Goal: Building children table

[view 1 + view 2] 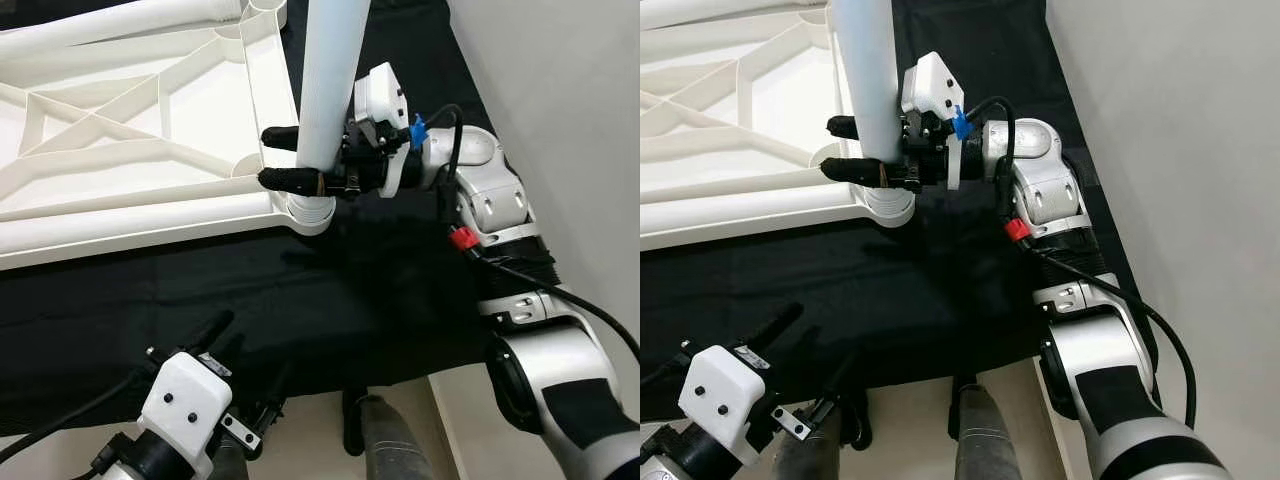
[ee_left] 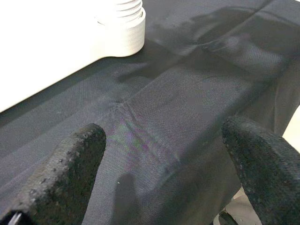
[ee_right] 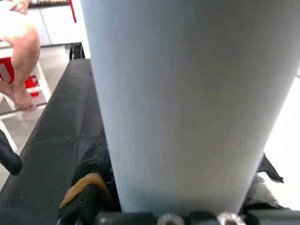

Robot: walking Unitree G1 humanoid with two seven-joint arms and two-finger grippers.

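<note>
While the black cloth (image 1: 300,300) spreads over the surface in front of the robot, the left tool (image 1: 222,345) hangs nearest to the robot, low over the cloth's near edge, its two black fingers (image 2: 65,178) spread apart with nothing between them. From its wrist camera the cloth runs ahead to a white threaded socket (image 2: 124,28) at the corner of the tabletop (image 1: 130,130).

Beyond the left tool, near the middle of the cloth, that tabletop lies upside down, its ribbed white underside facing up. Its closest corner carries the round socket (image 1: 312,212), which sits right on the cloth.

A white leg (image 1: 330,80) stands upright in that socket, rising out of the top of the picture. The right tool (image 1: 290,157) reaches in from the right side of the cloth and is clamped round the leg just above the socket, one black finger on each side of the tube. Seen from its own wrist, the leg (image 3: 187,103) is pressed between the dark pads (image 3: 91,187).

Past the far end of the cloth, a person's bare leg (image 3: 21,61) rests beside a red and white stool (image 3: 33,79) on the floor.
</note>
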